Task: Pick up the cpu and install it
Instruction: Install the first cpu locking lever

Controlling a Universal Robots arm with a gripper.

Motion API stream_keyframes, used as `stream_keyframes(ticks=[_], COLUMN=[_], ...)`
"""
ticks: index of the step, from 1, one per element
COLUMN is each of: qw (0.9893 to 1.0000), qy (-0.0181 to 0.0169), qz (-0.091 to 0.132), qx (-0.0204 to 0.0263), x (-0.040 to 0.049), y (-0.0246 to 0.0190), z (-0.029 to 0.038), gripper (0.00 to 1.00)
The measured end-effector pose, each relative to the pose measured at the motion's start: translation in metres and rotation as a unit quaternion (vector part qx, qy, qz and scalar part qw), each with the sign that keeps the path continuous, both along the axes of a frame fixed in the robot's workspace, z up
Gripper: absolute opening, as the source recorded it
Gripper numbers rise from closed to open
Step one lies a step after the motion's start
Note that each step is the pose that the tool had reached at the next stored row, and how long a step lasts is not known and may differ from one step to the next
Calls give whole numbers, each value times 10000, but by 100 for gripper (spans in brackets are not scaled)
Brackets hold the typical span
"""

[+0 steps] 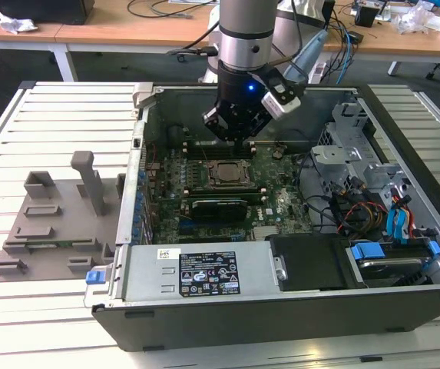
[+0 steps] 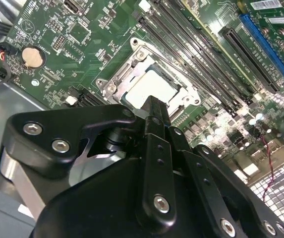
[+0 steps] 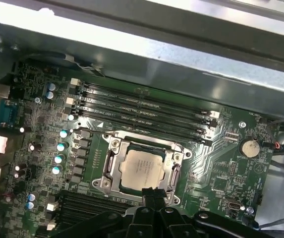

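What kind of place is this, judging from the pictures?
Probably a robotics lab or test workshop. An open computer case lies on a slatted metal table, the arm's tool hangs above its motherboard, where the cpu sits in the socket, and wooden desks with cables stand behind.
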State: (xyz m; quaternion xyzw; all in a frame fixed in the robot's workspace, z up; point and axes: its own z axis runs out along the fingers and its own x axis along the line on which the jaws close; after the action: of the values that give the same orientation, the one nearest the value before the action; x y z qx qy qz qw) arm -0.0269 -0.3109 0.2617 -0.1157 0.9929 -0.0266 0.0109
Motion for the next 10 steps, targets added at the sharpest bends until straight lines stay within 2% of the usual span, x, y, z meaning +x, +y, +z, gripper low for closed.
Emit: stream_keyframes(ticks=[4,5,6,10], qw=[9997,9997,9997,9999], qy=[0,0,-2,-4], qz=[239,261,216,-130], qx=[1,27,61,70], x=[0,-1,-1,-1], y=[0,-1,0,0], z=[1,1,0,-7], gripper=[11,11,11,11])
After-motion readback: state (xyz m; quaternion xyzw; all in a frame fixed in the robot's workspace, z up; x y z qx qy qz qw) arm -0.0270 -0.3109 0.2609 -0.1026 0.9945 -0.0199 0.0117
